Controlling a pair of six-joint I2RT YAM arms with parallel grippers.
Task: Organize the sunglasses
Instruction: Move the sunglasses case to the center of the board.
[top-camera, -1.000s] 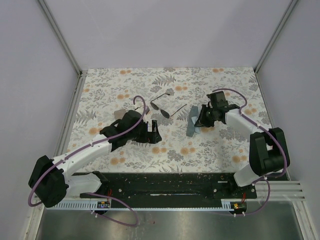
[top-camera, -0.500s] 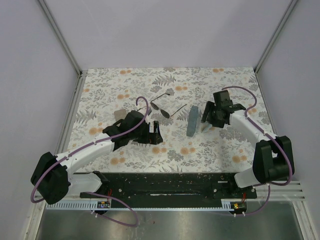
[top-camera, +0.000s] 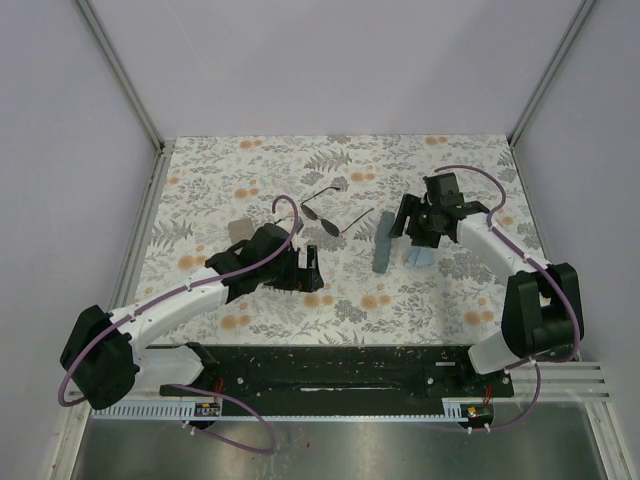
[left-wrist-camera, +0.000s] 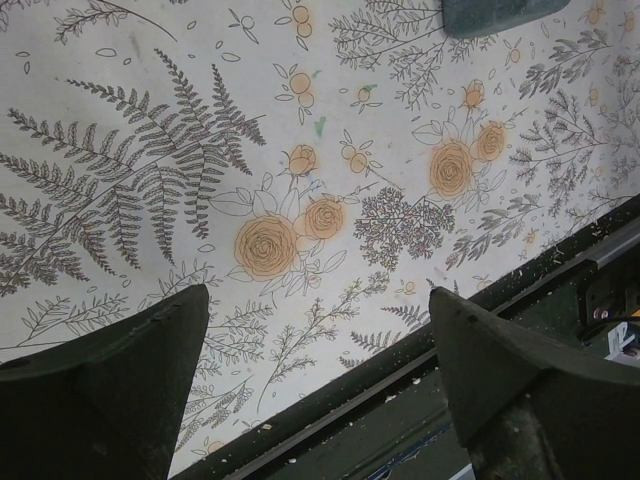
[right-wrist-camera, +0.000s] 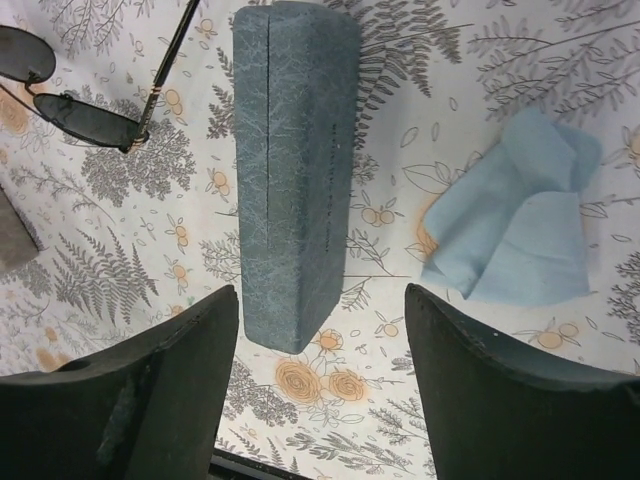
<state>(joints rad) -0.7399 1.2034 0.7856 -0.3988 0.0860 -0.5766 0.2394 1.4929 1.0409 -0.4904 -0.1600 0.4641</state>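
Observation:
The black wire-framed sunglasses (top-camera: 325, 212) lie unfolded on the floral table, dark lenses toward the front; they also show at the upper left of the right wrist view (right-wrist-camera: 75, 105). My right gripper (top-camera: 408, 228) (right-wrist-camera: 322, 380) hovers open over the near end of a closed teal case (right-wrist-camera: 295, 170), holding nothing. A light-blue cloth (right-wrist-camera: 520, 215) lies crumpled just right of that case. My left gripper (top-camera: 312, 266) (left-wrist-camera: 320, 340) is open and empty over bare table, in front of the sunglasses and left of the teal case (top-camera: 385, 243).
A beige case (top-camera: 238, 229) lies behind the left arm, partly hidden by it. The cloth (top-camera: 420, 257) sits between the teal case and the right arm. The black base rail (left-wrist-camera: 520, 330) runs along the table's near edge, close to my left gripper.
My right gripper has gone from shut to open and drawn back slightly; the light-blue cloth now lies uncovered beside the teal case. The left arm has barely moved.

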